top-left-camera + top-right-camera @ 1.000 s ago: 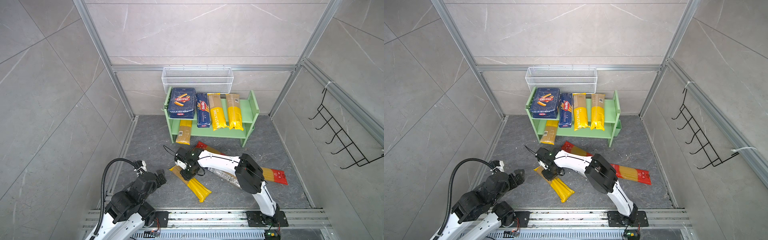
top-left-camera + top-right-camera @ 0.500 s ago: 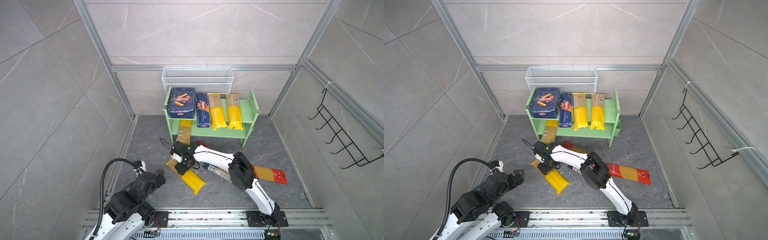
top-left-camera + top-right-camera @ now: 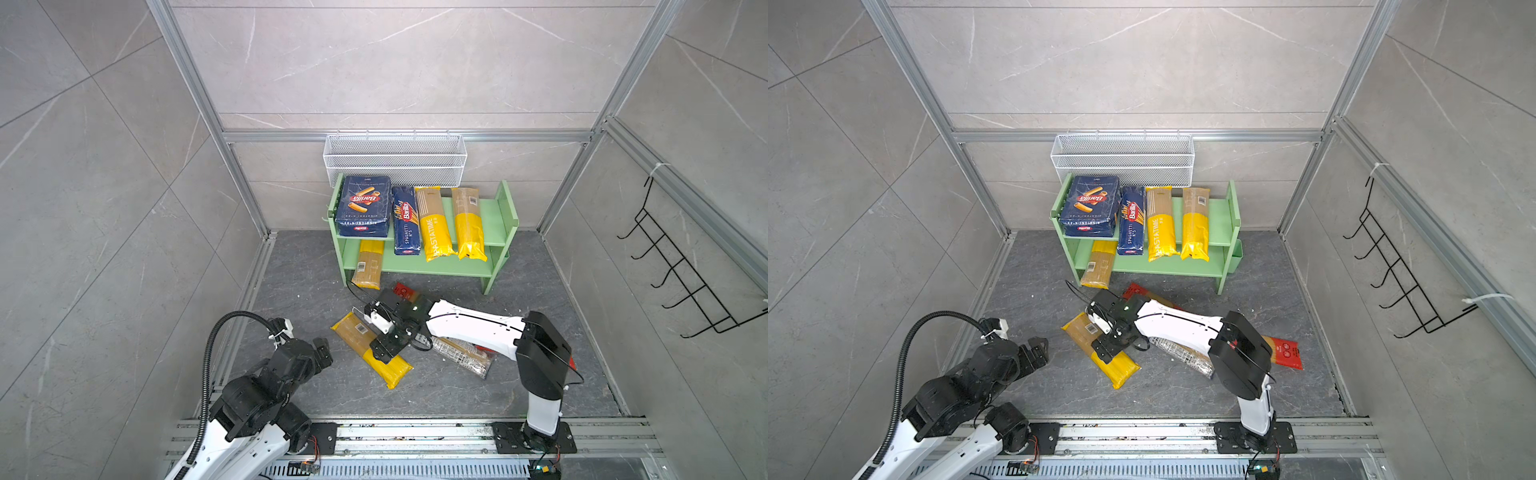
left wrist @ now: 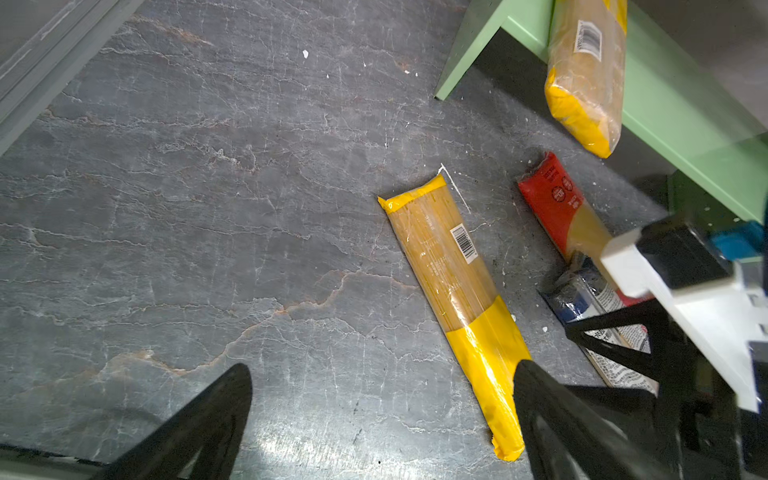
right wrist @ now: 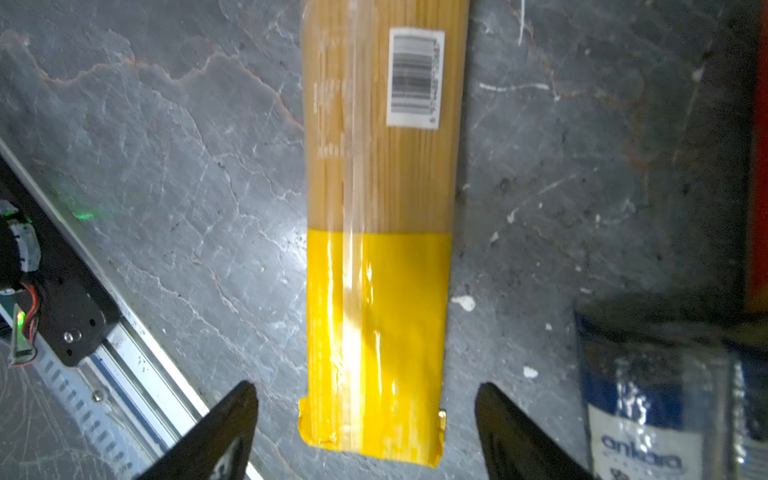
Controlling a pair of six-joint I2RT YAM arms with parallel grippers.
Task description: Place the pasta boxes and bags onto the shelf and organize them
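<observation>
Both top views are bright, evenly lit and sharp, though bowed toward the edges. The right wrist view is blurred, with glare on the yellow packet [image 5: 376, 332] and the floor [image 5: 286, 249].

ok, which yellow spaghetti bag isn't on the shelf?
The yellow bag flat on the floor, beneath the open right gripper; the other three rest on the green shelf.

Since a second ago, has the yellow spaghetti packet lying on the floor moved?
Yes. The yellow packet has slid slightly toward the green shelf, and a little leftward in both top views.
</observation>
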